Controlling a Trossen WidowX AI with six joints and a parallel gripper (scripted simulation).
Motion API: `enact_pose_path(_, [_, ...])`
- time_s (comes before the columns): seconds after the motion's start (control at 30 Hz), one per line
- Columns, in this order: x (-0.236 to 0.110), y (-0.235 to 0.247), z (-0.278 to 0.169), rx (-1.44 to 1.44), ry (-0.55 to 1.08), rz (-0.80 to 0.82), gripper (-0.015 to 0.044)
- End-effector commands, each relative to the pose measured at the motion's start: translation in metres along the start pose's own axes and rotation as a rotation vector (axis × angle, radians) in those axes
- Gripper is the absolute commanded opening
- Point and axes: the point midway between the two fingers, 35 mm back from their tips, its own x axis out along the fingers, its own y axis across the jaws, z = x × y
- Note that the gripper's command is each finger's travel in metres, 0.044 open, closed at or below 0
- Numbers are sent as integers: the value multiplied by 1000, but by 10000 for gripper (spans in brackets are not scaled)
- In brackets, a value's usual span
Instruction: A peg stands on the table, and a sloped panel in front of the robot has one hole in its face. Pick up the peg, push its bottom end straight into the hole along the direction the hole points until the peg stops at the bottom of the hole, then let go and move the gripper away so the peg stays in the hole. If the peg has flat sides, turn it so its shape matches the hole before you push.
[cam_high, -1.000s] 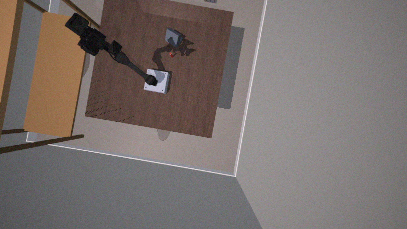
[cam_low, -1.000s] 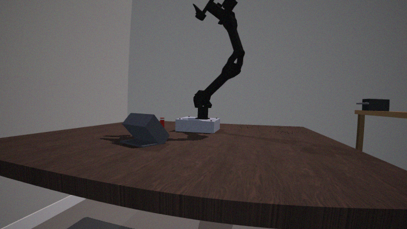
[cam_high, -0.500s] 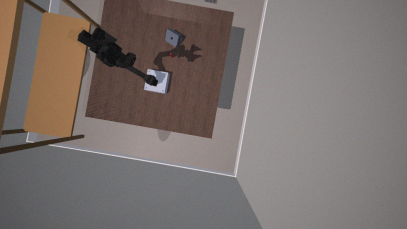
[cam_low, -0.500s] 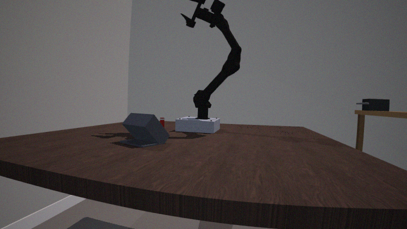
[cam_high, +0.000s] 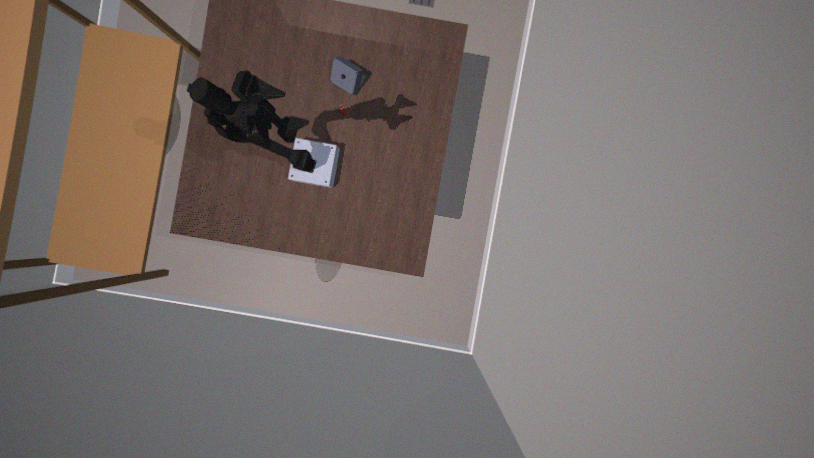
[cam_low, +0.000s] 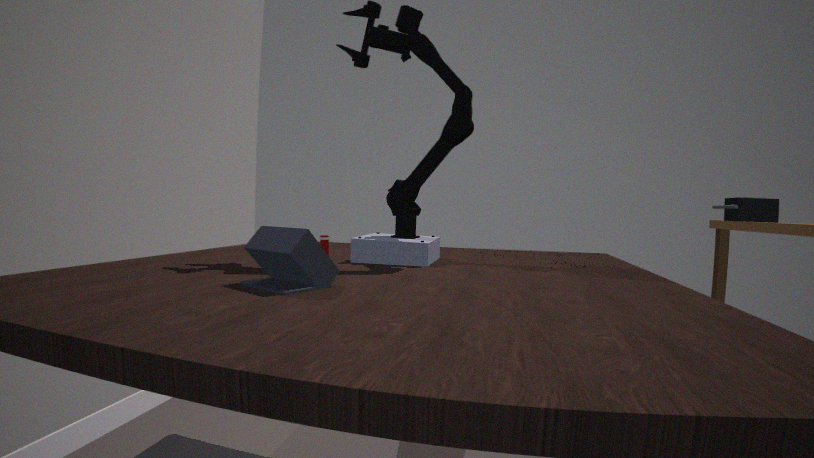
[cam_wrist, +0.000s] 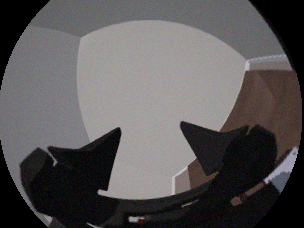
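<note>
Gripper (cam_low: 354, 33), high above the table (cam_low: 432, 341), with its fingers spread wide and nothing between them; in the wrist view only wall and a strip of table edge show past the tips.

Table: dark wood, carrying everything below.

Arm (cam_low: 449, 125): black, rising from the base in a bend and reaching left at the top in the exterior view; in the top view it folds over the table's left part.

Base (cam_low: 424, 250): a white block at the far middle of the table in the exterior view.

Panel (cam_low: 290, 259): a grey sloped block to the left of the base and nearer the camera, well apart from the gripper. Its one hole (cam_high: 344, 75) shows in the top view as a small dark spot on the face; nothing is in it.

Peg (cam_low: 324, 243): small and red, upright on the table between panel and base, partly hidden behind the panel's far corner. In the top view the peg (cam_high: 342, 109) lies at the edge of the arm's shadow.
</note>
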Motion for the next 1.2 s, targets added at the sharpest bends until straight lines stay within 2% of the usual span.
enact_pose_path(0.0, [10, -10, -6, -5, 35, -27, 440])
enact_pose_path(0.67, [70, -91, -76, -142, 333, -239, 440])
enact_pose_path(1.17, [85, -148, -153, -284, 609, -348, 440])
